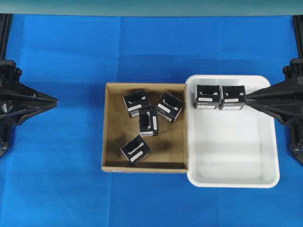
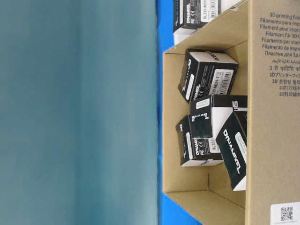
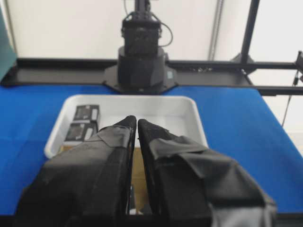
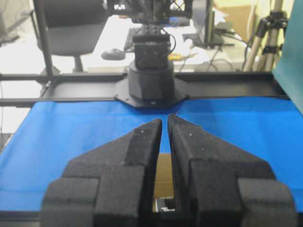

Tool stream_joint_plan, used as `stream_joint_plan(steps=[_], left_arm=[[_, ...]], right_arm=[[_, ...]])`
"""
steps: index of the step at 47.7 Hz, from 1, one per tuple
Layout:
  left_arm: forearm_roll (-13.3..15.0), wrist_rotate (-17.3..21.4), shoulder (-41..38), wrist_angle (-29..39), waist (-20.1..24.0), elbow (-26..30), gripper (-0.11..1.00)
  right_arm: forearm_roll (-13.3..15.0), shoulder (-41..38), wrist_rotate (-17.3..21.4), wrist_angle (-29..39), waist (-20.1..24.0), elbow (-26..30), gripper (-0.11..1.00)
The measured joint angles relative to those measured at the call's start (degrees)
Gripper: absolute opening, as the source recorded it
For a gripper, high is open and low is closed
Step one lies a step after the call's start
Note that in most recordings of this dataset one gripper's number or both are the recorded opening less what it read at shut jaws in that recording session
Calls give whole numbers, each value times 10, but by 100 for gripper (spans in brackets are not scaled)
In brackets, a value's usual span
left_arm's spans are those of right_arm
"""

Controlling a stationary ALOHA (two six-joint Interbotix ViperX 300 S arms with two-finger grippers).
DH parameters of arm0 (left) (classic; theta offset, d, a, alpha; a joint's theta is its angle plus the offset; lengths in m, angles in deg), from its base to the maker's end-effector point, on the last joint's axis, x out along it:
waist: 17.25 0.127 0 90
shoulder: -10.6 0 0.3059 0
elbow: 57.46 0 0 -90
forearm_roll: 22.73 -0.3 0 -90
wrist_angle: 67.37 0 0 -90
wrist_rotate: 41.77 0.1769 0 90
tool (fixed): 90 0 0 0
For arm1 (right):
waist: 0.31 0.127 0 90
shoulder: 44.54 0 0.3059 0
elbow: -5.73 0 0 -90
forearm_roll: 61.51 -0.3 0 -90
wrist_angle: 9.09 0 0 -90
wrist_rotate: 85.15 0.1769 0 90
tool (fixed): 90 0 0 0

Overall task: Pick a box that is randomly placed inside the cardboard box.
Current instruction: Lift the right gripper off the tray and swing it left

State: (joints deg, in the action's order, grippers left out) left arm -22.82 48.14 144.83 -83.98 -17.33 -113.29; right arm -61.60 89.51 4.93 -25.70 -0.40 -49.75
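In the cardboard box (image 1: 110, 127), four boxes (image 1: 148, 122), both pincers slightly open, empty, well apart.

Black box (image 1: 137, 101) with white label, brown cardboard box (image 1: 108, 132), white tray (image 1: 232, 156), blue table cover (image 1: 57, 165).

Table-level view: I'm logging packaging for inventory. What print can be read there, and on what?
"DYNAMIXEL": side of the nearest black carton in the cardboard box.
"3D printing fila…", "Filamento para impr…", cut off at the edge: outer wall of the cardboard box.
"XL330…": upright carton, partly legible.
QR code: cardboard wall.
White label barcodes and fine print: too small to read.
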Motion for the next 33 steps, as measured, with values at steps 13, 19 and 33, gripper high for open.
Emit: stream_joint_plan(steps=[13,19,33], left_arm=[[-7,-6,-5,54,4,19,-6],[-7,-6,3,88,4,25,-6],[-7,-7,4,165,9,43,-6]], right_arm=[[-48,-9,40,156,-12,43,-2],[-50,-24,41,287,-25,95,-2],[-50,-129,40,514,-29,229,-2]])
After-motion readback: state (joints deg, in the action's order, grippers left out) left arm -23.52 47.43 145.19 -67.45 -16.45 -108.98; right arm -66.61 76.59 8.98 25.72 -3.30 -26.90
